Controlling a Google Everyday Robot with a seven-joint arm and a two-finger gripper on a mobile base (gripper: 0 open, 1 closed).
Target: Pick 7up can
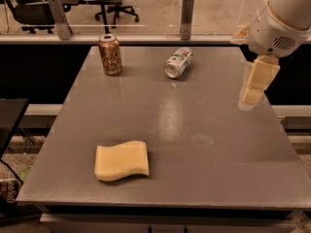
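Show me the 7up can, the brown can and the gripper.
7up can (178, 62): camera view, middle of its side.
brown can (110, 56): camera view, middle of its side.
gripper (251, 97): camera view, lower tip, far right.

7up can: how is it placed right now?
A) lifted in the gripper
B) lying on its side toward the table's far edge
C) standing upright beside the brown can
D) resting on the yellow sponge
B: the 7up can lies on its side on the table, apart from the upright brown can, while the gripper hangs over the table's right edge, well clear of it.
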